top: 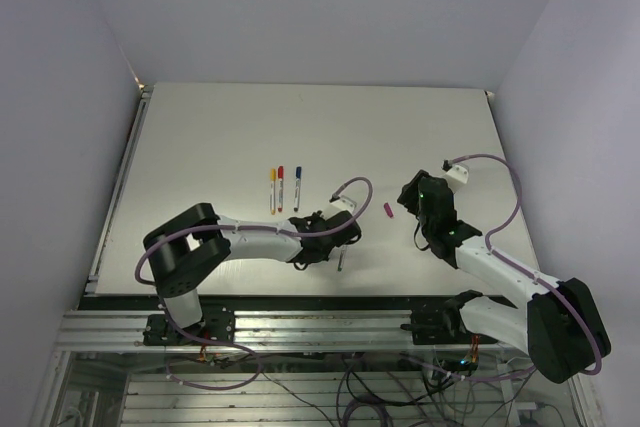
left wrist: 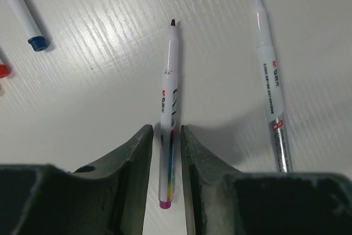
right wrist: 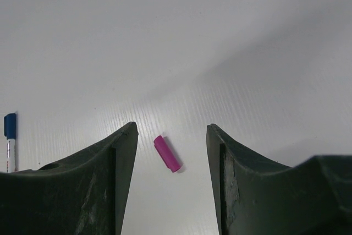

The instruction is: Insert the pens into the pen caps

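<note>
Tabletop, pale and matte.

Left end effector: narrow, its jaws closing on either side of the barrel of the purple pen, not yet touching it, near that pen's magenta back end. The uncapped tip is dark and points away from the wrist. The pen lies on the tabletop.

Second pen: uncapped, with a dark tip whose colour is not readable. It lies on the tabletop just beside the purple pen, roughly parallel to it and apart from it.

Right end effector: wide, gripping nothing. The purple cap lies on the tabletop between its two fingers, touching neither and set at a slant.

In the top view the cap sits between the two arms, right of the left end effector.

Three capped pens lie side by side, left and far of the left end effector: the yellow-capped pen, the red-capped pen and the blue-capped pen, close together.
</note>
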